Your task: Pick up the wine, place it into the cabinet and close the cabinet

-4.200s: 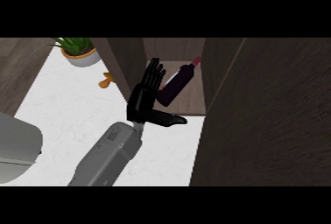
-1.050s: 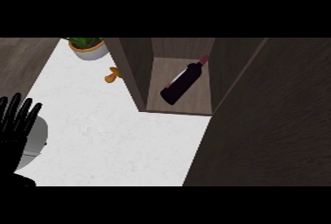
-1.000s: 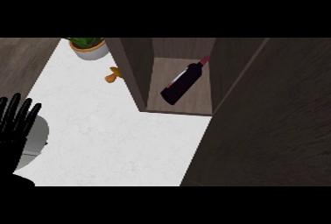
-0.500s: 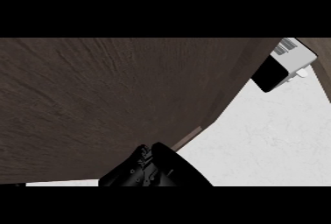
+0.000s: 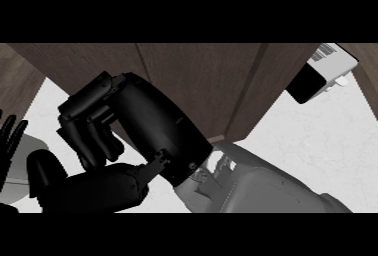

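Dark wood cabinet point(image 5: 199, 75) hiding wine, right hand point(image 5: 140, 125) fingers curled empty, left hand point(image 5: 11, 145) open, cropped.

two hands point(image 5: 140, 130) point(image 5: 10, 145), one cabinet point(image 5: 199, 75), one appliance point(image 5: 321, 75)

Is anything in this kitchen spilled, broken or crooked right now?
Nothing stands out. The right hand fills the middle of the view, fingers curled, against the dark wood cabinet. The left hand rests open at the left edge. The white counter shows no spill. The wine is not in view.
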You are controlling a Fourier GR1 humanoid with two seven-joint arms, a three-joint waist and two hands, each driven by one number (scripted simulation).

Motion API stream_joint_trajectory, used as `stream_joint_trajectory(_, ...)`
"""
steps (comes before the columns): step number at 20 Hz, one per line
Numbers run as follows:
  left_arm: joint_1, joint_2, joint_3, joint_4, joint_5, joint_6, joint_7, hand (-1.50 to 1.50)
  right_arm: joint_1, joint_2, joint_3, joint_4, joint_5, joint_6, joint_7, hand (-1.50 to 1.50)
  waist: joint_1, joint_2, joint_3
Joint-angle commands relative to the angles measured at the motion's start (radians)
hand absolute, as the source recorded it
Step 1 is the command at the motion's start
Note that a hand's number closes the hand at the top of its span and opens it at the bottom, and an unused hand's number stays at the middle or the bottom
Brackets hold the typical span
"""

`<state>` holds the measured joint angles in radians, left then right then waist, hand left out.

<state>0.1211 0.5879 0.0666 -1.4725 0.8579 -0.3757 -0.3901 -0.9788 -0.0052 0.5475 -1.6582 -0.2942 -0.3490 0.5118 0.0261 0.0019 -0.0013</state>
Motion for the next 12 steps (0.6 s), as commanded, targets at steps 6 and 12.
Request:
stream_joint_trajectory(6,-0.042,-0.041,0.04,0.07,-0.041,-0.019,0.01,-1.5,0.005,0.005,-0.053,0.191,-0.094,-0.013,-0.107,1.5,-0.018,-0.001,0.001)
stream_joint_trajectory(12,-0.041,-0.058,0.058,0.008,-0.043,-0.004,0.051,-1.5,-0.029,0.005,-0.124,0.402,-0.073,0.076,-0.258,1.5,-0.009,0.001,0.001)
